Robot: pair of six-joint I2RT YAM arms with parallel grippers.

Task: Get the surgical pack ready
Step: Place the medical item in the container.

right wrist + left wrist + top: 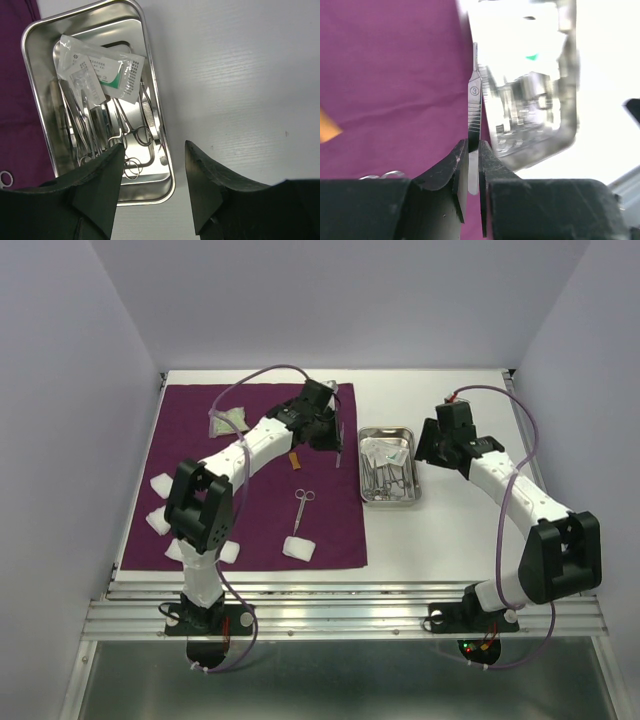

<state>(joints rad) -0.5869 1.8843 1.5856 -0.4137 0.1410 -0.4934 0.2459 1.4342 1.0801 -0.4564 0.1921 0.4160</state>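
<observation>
The purple drape point(200, 490) lies flat on the left of the table. My left gripper point(337, 438) hangs over its right edge, shut on a flat steel scalpel handle point(475, 97) that points toward the steel tray point(390, 500). The tray point(37, 90) holds forceps point(102, 132) and white packets point(100, 70). My right gripper point(155, 150) is open and empty above the tray's right rim. On the drape lie small scissors point(303, 508), a gauze pad point(297, 547) and a packet point(228, 420).
More gauze pads point(158, 521) sit along the drape's left and near edges. A small orange piece point(294, 459) lies on the drape under the left arm. White table point(470, 530) lies to the right of the tray, with walls on three sides.
</observation>
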